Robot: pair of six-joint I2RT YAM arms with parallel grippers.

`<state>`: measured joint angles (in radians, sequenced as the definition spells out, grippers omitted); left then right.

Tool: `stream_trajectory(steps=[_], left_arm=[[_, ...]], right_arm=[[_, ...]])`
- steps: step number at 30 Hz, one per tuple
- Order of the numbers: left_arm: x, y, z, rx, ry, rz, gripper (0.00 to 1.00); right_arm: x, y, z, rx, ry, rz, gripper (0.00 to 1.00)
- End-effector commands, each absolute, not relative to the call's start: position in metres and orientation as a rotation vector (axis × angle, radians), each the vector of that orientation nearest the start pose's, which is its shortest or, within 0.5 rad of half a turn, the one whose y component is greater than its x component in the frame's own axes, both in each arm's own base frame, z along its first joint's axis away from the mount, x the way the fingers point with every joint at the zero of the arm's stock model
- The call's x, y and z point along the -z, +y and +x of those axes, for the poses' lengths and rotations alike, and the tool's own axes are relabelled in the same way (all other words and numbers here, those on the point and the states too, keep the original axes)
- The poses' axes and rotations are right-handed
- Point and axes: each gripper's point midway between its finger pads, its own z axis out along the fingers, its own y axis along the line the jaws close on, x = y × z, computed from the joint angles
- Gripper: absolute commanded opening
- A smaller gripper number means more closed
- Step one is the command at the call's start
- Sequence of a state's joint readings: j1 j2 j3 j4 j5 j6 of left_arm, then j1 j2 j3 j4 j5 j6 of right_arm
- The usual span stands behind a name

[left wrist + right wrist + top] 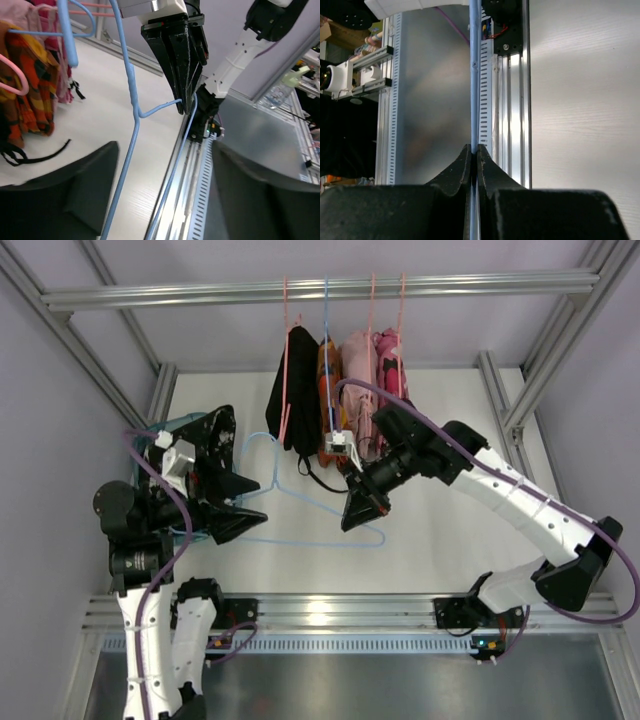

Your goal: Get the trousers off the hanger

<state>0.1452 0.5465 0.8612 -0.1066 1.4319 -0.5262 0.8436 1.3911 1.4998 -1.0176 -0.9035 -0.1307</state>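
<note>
Plain black trousers [296, 390] hang from a pink hanger on the rail, their black straps [30, 155] dangling just above the table. A bare light-blue hanger [310, 541] lies tilted over the table. My right gripper [356, 522] is shut on its wire [475, 75], also seen pinching the hanger's end [187, 107]. My left gripper [165, 200] stands open at the hanger's left part, the blue wire [132, 100] running between its spread fingers [75, 190] untouched. More dark cloth [212, 430] is bunched behind my left gripper [240, 505]; its pattern is unclear.
Orange [328, 400] and pink garments [370, 380] hang beside the black trousers on the aluminium rail [320, 287]. A teal rim [165, 425] shows by the left arm. The metal frame rail [330, 612] runs along the near table edge.
</note>
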Motion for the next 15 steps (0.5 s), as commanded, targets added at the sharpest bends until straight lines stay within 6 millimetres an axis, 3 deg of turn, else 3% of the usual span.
stream_trajectory(steps=[1,5,11,15], left_arm=[[-0.383,-0.160,0.121,1.170,1.466,0.697,0.87],[-0.411,-0.154,0.127,1.097,1.429,0.541,0.92],[-0.485,-0.135,0.132,0.986,1.274,0.296,0.96],[-0.526,-0.122,0.138,0.977,1.176,0.156,0.98]], right_arm=[[-0.318,0.298,0.101,-1.399,1.864,-1.467,0.00],[-0.319,0.289,0.095,-1.373,1.822,-1.465,0.00],[-0.308,0.258,0.088,-1.220,1.793,-1.437,0.00],[-0.325,0.226,0.092,-1.106,1.750,-1.342,0.00]])
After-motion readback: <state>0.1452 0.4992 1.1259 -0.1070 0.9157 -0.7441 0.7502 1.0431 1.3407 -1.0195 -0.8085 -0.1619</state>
